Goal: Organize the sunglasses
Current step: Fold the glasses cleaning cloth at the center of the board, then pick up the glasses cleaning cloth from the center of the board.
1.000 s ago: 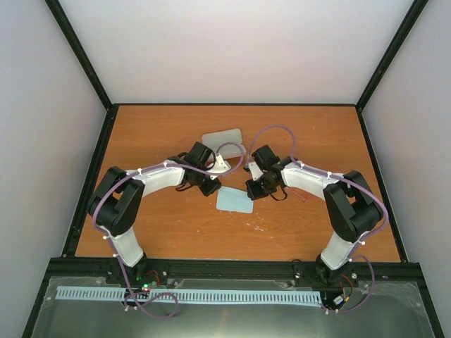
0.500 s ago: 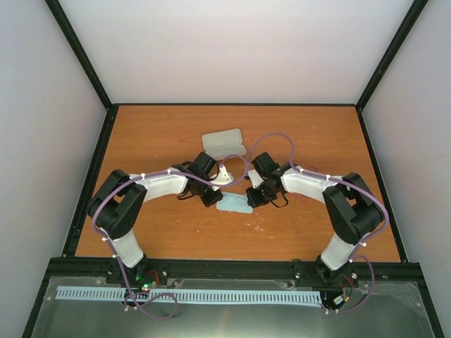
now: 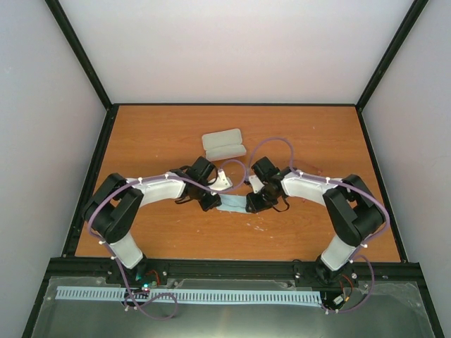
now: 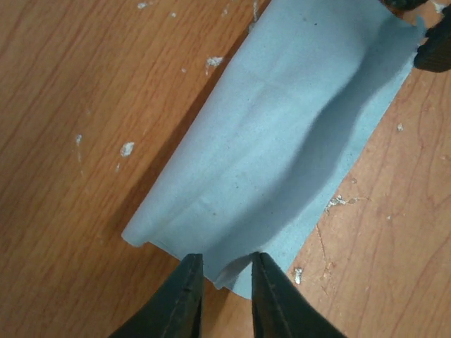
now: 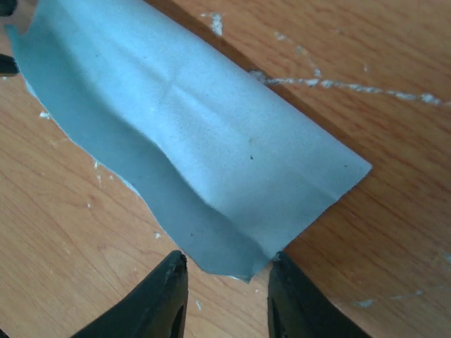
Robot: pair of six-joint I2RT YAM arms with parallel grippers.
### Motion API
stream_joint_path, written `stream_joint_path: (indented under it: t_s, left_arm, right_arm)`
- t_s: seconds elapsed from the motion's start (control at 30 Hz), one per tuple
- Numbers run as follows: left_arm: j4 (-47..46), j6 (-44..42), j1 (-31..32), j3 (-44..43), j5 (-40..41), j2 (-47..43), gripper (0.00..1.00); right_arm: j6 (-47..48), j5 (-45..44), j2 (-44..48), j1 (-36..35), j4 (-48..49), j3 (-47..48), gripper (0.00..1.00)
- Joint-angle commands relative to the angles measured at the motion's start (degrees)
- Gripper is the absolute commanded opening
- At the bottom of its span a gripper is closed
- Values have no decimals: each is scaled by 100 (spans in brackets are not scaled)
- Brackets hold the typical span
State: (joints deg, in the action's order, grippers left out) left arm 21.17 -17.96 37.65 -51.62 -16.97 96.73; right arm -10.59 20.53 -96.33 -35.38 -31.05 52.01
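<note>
Because the folded blue cloth (image 4: 282,141) lies on the table (image 4: 70,105), my left hand (image 4: 224,271) and right hand (image 5: 227,271) sit loose at its ends, gripping nothing. I can't spot the sunglasses anywhere.

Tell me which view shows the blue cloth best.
Right wrist: the cloth fills the frame, with its fold and creases sharp and one end close up. The left wrist view shows it nearly as well from the other end, cut off at the top. The top view shows only a small blue strip.
</note>
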Motion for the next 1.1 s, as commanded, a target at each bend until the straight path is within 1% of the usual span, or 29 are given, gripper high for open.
stream_joint_path:
  t_s: [0.0, 0.1, 0.17, 0.27, 0.43, 0.57, 0.7, 0.9, 1.0, 1.07]
  left_arm:
    - [-119, -111, 67, 52, 136, -219, 29]
    - [-136, -105, 67, 44, 282, -311, 34]
    - [-148, -71, 59, -8, 349, -372, 36]
    - [-116, 41, -18, -171, 342, -459, 41]
    - [26, 136, -376, -533, 74, -363, 40]
    - [58, -50, -425, -594, 30, -165, 40]
    - [128, -116, -425, -650, -177, 12, 41]
    - [295, -217, -425, -794, -447, 132, 42]
    - [307, -253, -400, -738, -507, 116, 46]
    - [249, -268, -374, -667, -469, 99, 46]
  right_arm:
    - [-45, -124, 386, -44, -4, -8, 36]
    - [-123, -275, 616, -43, -21, 80, 39]
    - [-147, -412, 734, -42, -40, 165, 43]
    - [-123, -686, 719, -40, -68, 299, 45]
    - [72, -851, 175, -35, -308, 493, 46]
    - [197, -898, -16, -39, -333, 523, 50]
    - [292, -955, -174, -37, -410, 596, 53]
    - [238, -967, -357, -39, -363, 736, 54]
    - [199, -946, -439, -32, -324, 755, 53]
    - [189, -918, -472, -39, -309, 754, 49]
